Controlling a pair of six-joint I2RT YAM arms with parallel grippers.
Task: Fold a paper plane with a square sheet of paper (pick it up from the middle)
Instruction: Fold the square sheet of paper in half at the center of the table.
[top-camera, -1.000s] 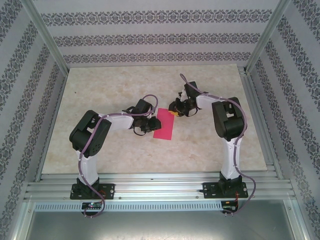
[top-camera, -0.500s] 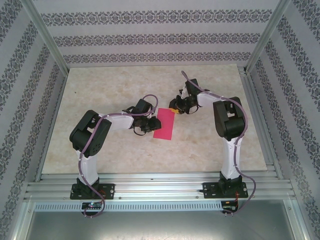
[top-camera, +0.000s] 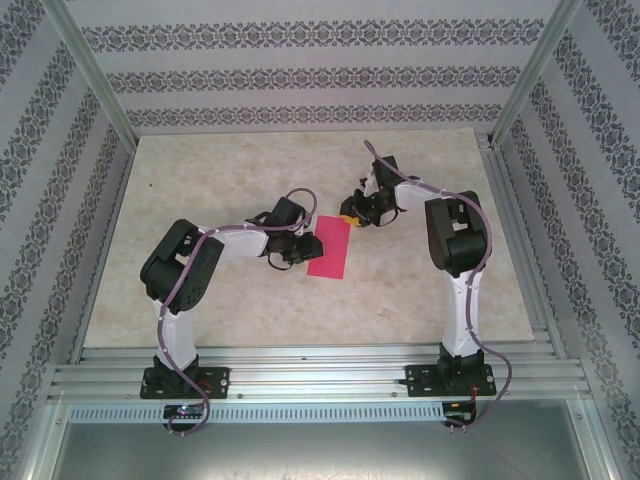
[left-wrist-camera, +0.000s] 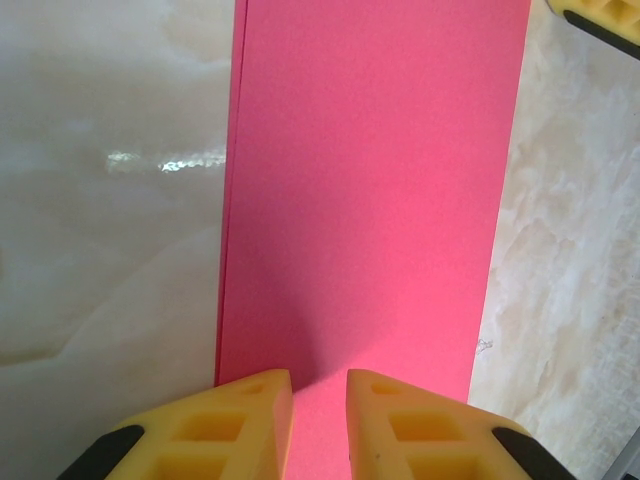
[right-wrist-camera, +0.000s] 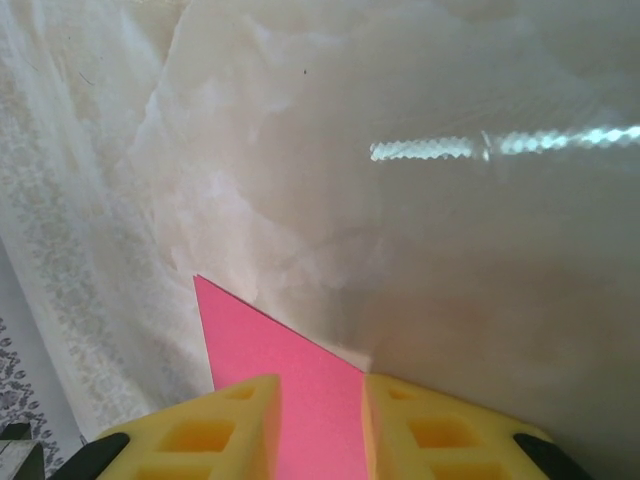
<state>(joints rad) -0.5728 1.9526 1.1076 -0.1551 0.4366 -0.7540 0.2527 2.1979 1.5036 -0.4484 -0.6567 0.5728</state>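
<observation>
While both arms reach inward over the pale marbled surface (top-camera: 220, 180), the pink sheet of paper (top-camera: 329, 248) lies flat near its middle, between the 2 hands. It shows as a narrow rectangle, and the left wrist view shows 2 layers along one long edge, so it is folded in half.

The left hand (top-camera: 298, 250) sits at the sheet's left side. Seen from its wrist, its 2 yellow fingers (left-wrist-camera: 240, 420) stand over the paper with a narrow gap between them, and nothing is pinched in that gap. I cannot tell whether the tips press on the sheet.

The right hand (top-camera: 350, 214) is at the sheet's far right corner. Its fingers (right-wrist-camera: 440, 430) are likewise slightly parted, with the pink corner showing flat in the gap, not gripped. I cannot tell whether they touch it.
</observation>
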